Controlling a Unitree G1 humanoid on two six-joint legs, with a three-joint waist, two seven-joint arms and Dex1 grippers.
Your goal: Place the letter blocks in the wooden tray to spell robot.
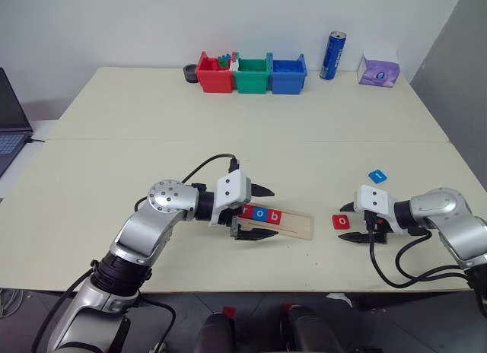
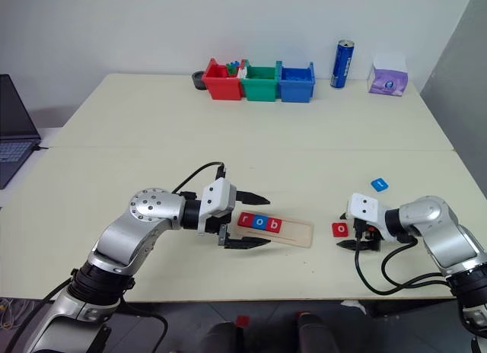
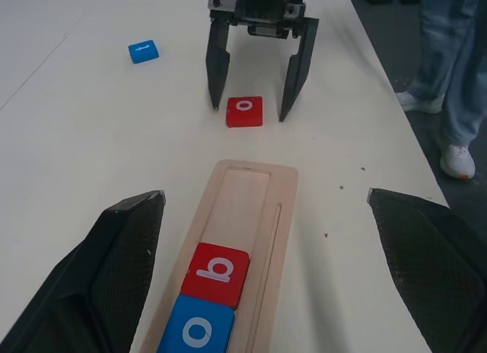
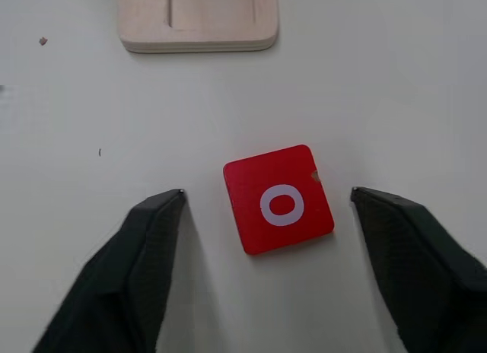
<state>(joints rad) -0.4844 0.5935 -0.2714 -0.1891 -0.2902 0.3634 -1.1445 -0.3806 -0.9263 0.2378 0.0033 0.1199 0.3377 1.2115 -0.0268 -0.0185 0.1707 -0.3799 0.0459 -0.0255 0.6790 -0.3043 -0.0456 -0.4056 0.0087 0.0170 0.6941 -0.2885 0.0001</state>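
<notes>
the wooden tray (image 1: 285,222) is seen lying near the table's (image 1: 228,140) front edge, roughly mid-width, with three letter blocks sat in its left part: a red r (image 1: 248,211), a blue o (image 1: 262,214) and a red b (image 1: 275,216). the rest of the groove is bare. the left gripper (image 1: 262,213) is spread wide, one finger either side of the tray's filled end, nothing held. over toward the right edge, a red o block (image 1: 342,221) is lying flat on the table, just past the tray's empty end, and the right gripper (image 1: 353,221) is lowered around it with fingers partly spread, one on each side, gaps visible so not touching it. a blue block (image 1: 377,176) is sat a bit further back, letter can't be made out.
</notes>
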